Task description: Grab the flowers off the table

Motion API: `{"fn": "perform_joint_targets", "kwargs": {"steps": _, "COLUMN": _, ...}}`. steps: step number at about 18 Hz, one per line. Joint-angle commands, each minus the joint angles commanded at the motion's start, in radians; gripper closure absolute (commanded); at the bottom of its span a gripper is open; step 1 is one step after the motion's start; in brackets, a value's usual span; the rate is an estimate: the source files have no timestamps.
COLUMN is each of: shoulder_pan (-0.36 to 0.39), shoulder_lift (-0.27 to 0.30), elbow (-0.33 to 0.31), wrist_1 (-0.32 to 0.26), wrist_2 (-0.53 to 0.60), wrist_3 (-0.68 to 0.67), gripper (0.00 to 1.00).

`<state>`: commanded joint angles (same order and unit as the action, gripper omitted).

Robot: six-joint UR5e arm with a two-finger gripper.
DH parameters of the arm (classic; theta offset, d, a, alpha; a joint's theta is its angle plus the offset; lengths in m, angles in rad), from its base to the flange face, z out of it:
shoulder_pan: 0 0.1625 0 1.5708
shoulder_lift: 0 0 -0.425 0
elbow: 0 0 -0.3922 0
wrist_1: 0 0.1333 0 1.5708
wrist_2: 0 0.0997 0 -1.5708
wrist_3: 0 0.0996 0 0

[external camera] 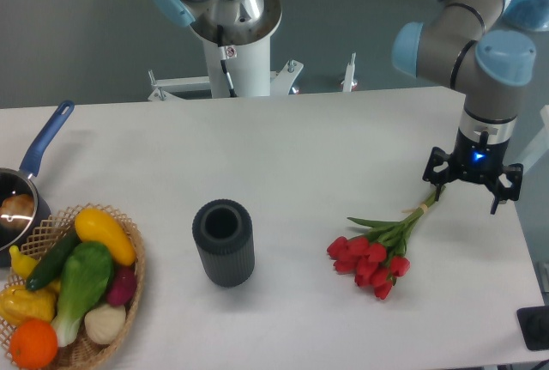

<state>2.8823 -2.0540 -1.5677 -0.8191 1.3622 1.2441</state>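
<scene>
The flowers (pixel 383 245) lie flat on the white table (pixel 300 138) at the right. Their red tulip heads point toward the front, and the green stems run up and to the right to a pale band near the stem ends. My gripper (pixel 468 197) hangs on the arm over the right side of the table, just right of and slightly above the stem ends. Its black fingers are spread apart and hold nothing. It does not touch the flowers.
A dark ribbed cylinder (pixel 224 242) stands upright in the middle front of the table. A wicker basket (pixel 129 288) of colourful vegetables sits at the front left. A pot with a blue handle (pixel 43 147) is behind it. The arm's white base (pixel 232 44) stands at the back.
</scene>
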Motion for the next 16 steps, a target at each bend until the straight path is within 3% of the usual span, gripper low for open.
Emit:
{"fn": "perform_joint_targets", "kwargs": {"steps": 8, "shoulder_pan": 0.005, "shoulder_lift": 0.002, "elbow": -0.012, "wrist_1": 0.008, "wrist_2": -0.026, "wrist_3": 0.017, "gripper": 0.0}}
{"fn": "perform_joint_targets", "kwargs": {"steps": 10, "shoulder_pan": 0.006, "shoulder_lift": -0.003, "elbow": -0.034, "wrist_1": 0.023, "wrist_2": -0.072, "wrist_3": 0.005, "gripper": 0.0}}
{"fn": "perform_joint_targets", "kwargs": {"steps": 16, "shoulder_pan": -0.001, "shoulder_lift": 0.005, "elbow": -0.121, "wrist_1": 0.029, "wrist_2": -0.069, "wrist_3": 0.009, "gripper": 0.0}}
